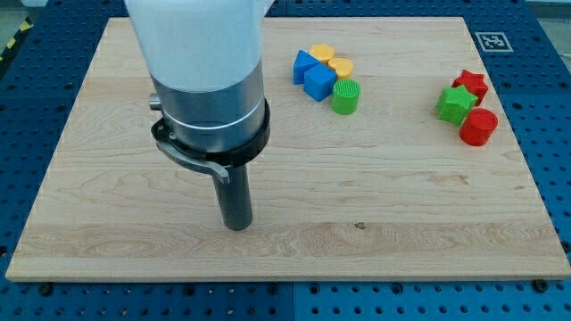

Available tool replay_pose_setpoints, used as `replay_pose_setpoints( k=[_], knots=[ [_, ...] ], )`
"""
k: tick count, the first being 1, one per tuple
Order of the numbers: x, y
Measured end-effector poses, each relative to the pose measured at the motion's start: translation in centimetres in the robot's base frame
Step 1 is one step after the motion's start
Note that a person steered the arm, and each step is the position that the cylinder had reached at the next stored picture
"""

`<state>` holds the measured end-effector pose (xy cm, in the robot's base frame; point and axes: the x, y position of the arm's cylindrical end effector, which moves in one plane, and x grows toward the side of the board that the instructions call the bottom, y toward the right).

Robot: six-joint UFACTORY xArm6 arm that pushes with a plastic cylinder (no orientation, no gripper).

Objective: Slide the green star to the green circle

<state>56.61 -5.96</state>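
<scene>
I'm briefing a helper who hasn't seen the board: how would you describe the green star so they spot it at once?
Look at the wooden board, near its right edge in the view, where three blocks huddle. The green star is the leftmost, with a red star above and a red cylinder lower right. It is the only green one there; my tip is far left.

A robotics lab. A wooden counter lies on a blue perforated bench. A printed marker tag sits at the counter's corner.

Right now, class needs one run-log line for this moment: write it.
tip: view's lower left, touching no block | green star: right, between red star and red cylinder | green circle: top centre | not yet slid
</scene>
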Motion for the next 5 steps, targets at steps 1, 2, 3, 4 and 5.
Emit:
replay_pose_setpoints(
  k=[1,2,3,4,5],
  knots=[
    [0.0,0.2],
    [-0.1,8.4],
    [-0.8,19.4],
    [-1.0,29.6],
    [-1.3,37.3]
  ],
)
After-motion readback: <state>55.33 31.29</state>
